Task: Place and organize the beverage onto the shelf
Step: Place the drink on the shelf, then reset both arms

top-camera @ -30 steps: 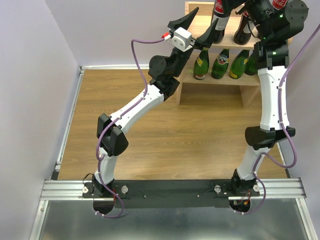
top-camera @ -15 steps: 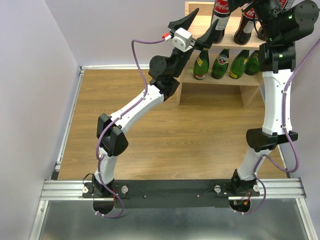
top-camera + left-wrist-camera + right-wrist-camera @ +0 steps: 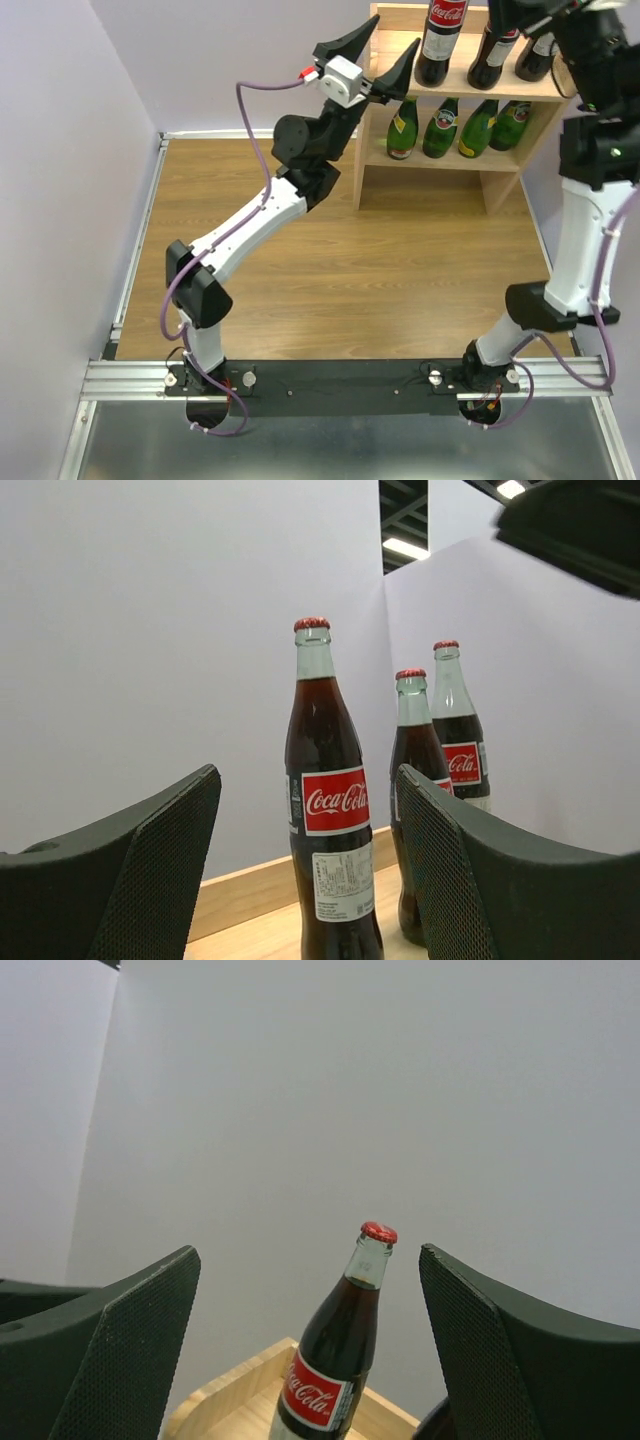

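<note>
1. Standing upright on the top board of the shelf (image 3: 430,163), the three colas (image 3: 443,40) form one row; the four green bottles (image 3: 441,128) line the lower tier side by side; the split looks like sorting by kind.
2. The left gripper (image 3: 394,32) hovers at the left end of the top board, jaws spread and empty; its wrist view looks along the cola row, with the nearest bottle framed between the pads (image 3: 165,870) but well apart from them.
3. The right gripper (image 3: 307,1260) is raised at the right end, jaws wide and holding nothing; one cola (image 3: 330,1370) stands below and beyond it; the top view cuts most of this gripper off.
4. All seven bottles sit on the shelf, so the task seems nearly done; perhaps only evening the spacing remains.
5. The tall colas would likely tip if a finger clipped a neck; the rim (image 3: 240,895) should help keep their bases in.
</note>
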Motion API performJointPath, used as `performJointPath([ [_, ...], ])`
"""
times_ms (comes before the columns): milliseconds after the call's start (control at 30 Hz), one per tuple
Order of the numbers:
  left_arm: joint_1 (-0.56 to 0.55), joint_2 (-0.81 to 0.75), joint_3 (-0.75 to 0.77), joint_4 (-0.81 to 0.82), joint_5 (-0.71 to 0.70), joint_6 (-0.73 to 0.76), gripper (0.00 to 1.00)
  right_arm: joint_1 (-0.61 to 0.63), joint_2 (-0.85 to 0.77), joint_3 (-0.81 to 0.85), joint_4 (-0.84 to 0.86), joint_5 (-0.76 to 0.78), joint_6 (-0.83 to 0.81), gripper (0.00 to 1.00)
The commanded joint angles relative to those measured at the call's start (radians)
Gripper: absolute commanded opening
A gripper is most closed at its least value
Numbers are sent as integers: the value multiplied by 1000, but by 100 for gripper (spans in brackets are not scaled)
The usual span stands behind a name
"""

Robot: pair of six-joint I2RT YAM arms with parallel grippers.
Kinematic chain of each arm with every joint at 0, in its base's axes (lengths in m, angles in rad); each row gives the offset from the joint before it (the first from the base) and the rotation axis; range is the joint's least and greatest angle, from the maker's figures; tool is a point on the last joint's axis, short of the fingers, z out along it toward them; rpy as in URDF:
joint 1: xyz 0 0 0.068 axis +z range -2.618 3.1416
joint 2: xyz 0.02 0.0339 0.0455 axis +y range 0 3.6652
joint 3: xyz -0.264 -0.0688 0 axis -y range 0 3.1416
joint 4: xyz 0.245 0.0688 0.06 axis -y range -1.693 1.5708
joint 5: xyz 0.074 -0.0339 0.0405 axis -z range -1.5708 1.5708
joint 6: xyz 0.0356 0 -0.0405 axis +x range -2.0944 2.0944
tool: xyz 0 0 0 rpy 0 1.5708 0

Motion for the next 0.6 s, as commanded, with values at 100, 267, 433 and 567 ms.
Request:
performJointPath([
  [100, -1, -386, -320, -154, -109, -46, 79, 4, -286, -319, -251, 154, -176, 100],
  [267, 27, -708, -766, -163, -189, -94, 79, 4, -567, -716, -268, 450, -155, 100],
  [433, 39, -988, -974, -310, -336, -65, 79, -8, -791, -1078, -258, 711, -76, 100],
  [567, 45, -1107, -1095, -425, -422, -2, 79, -100, -918, -1382, -223, 853, -17, 100],
])
